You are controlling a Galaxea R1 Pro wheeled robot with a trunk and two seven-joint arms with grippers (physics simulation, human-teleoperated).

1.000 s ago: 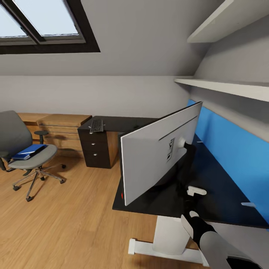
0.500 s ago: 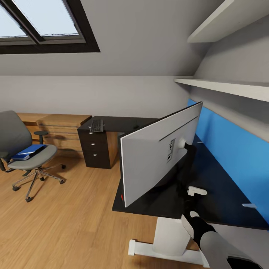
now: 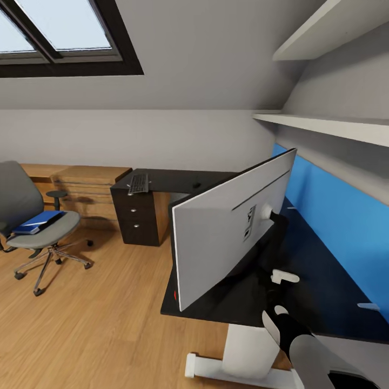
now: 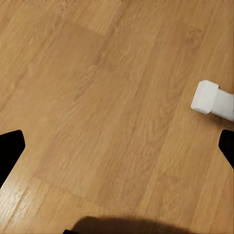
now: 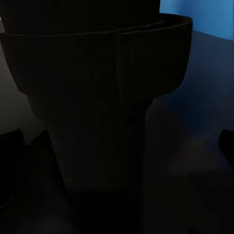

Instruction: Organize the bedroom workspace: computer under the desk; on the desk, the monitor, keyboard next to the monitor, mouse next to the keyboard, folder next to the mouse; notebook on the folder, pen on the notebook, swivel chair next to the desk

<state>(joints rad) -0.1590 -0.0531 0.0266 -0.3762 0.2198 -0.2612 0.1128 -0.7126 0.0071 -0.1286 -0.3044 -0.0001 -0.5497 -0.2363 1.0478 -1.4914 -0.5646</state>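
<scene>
- Glossy black L-shaped desk (image 3: 324,281) on white legs, running along the blue wall panel (image 3: 346,227), with a black three-drawer unit (image 3: 135,216) with round silver knobs at the far end.
- Wide flat monitor (image 3: 216,243) standing on the near wing of that desk, smooth silver-white back towards the head camera, screen side hidden; neck and base lost in shadow. Up close in the right wrist view, a dark flared stand shape, hard to make out.
- Grey upholstered swivel chair (image 3: 32,227), well apart from the desk on the wood-plank floor (image 3: 97,324), chrome star base, back cut off at the frame edge.
- Flat bright blue folder (image 3: 37,221) lying on the chair seat.
- Black keyboard (image 3: 139,182) atop the drawer end, overhanging the edge slightly.
- Right gripper (image 3: 275,294) at the monitor's foot, fingers merged with the dark; grip impossible to tell.
- Left gripper (image 4: 117,146) spread wide above bare floor, holding nothing, near a white desk foot (image 4: 212,100).
</scene>
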